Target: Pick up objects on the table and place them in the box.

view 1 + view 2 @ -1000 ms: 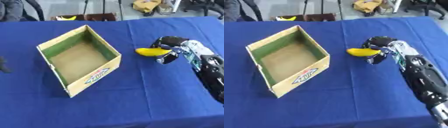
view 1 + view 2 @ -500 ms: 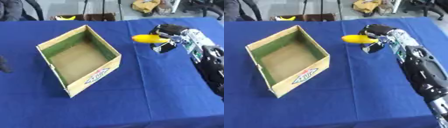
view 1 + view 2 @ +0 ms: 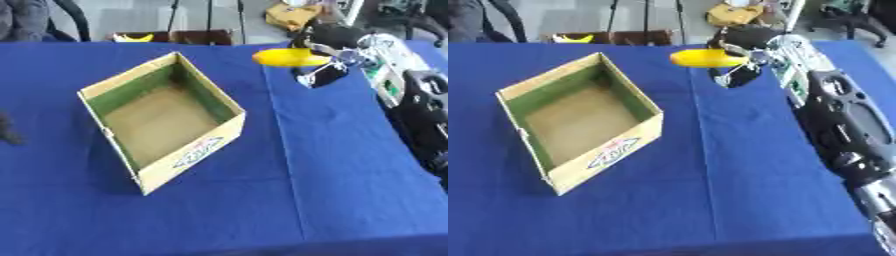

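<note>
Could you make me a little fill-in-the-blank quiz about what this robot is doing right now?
1. The right hand holds a banana whose colour is ____.
2. The cardboard box on the table has nothing in it; it is ____.
3. The tablecloth is coloured ____.
4. The banana is held to the box's ____ side.

Missing words: yellow; empty; blue; right
</note>
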{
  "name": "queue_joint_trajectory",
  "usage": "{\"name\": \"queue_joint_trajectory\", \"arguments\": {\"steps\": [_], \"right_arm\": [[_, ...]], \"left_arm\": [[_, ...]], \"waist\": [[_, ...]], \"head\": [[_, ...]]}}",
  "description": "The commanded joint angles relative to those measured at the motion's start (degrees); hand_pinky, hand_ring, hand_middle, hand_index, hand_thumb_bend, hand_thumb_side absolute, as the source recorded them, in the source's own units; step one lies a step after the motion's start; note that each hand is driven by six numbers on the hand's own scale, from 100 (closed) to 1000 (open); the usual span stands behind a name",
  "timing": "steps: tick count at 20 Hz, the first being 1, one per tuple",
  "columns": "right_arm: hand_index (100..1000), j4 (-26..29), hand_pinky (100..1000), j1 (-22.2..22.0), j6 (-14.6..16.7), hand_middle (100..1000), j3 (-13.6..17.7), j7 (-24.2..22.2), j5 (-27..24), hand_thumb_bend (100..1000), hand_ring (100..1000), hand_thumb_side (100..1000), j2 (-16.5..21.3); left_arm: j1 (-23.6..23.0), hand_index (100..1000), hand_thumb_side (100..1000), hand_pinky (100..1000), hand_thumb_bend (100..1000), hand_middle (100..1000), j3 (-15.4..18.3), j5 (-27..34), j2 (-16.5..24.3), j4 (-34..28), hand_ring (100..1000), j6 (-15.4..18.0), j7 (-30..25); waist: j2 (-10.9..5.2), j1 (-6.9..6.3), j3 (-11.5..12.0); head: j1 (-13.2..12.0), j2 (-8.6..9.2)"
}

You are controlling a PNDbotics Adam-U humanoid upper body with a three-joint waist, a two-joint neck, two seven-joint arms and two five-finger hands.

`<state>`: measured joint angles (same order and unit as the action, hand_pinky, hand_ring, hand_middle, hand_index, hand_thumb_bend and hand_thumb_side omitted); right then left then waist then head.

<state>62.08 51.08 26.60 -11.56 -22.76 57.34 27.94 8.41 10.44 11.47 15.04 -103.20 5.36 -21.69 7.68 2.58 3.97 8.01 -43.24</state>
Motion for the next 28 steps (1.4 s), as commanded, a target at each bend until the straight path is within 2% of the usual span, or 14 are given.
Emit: {"name": "queue_joint_trajectory", "arguments": {"steps": [1, 8, 17, 23, 28], "right_arm": [[776, 1.34, 615, 2.49, 0.99, 548, -0.60, -0.67, 0.16, 100, 569, 316, -0.54], [777, 0.48, 618, 5.34, 3.35, 551, -2.83, -2.22, 1.44, 100, 575, 316, -6.52], [777, -1.99, 620, 6.33, 5.55, 555, -4.67, -3.38, 4.80, 100, 580, 328, -13.09], [778, -4.67, 620, 5.59, 6.60, 559, -5.06, -3.22, 7.94, 100, 584, 334, -15.62], [780, -8.36, 620, 4.75, 6.08, 562, -3.73, -2.18, 10.94, 100, 588, 331, -16.09]], "left_arm": [[0.24, 652, 1000, 528, 225, 529, -0.01, 0.23, 1.56, -0.80, 453, -0.14, -0.06], [0.34, 652, 1000, 527, 224, 528, -0.60, 0.67, 1.57, -0.70, 452, -0.14, -0.57], [1.26, 652, 1000, 527, 225, 528, -1.11, 1.32, 1.41, -0.78, 453, -0.17, -1.03], [2.00, 651, 1000, 527, 226, 528, -1.48, 1.69, 0.97, -0.86, 452, -0.34, -1.40], [2.40, 651, 1000, 527, 225, 527, -1.62, 1.85, 0.62, -0.98, 452, -0.32, -1.59]], "waist": [[-1.14, -0.14, 0.37], [-1.80, -0.15, 2.65], [-1.82, -0.06, 6.50], [-1.48, -0.11, 8.88], [-0.97, -0.33, 10.23]], "head": [[0.10, -0.08], [1.10, -0.45], [2.10, -0.26], [2.74, 0.22], [3.01, 0.62]]}}
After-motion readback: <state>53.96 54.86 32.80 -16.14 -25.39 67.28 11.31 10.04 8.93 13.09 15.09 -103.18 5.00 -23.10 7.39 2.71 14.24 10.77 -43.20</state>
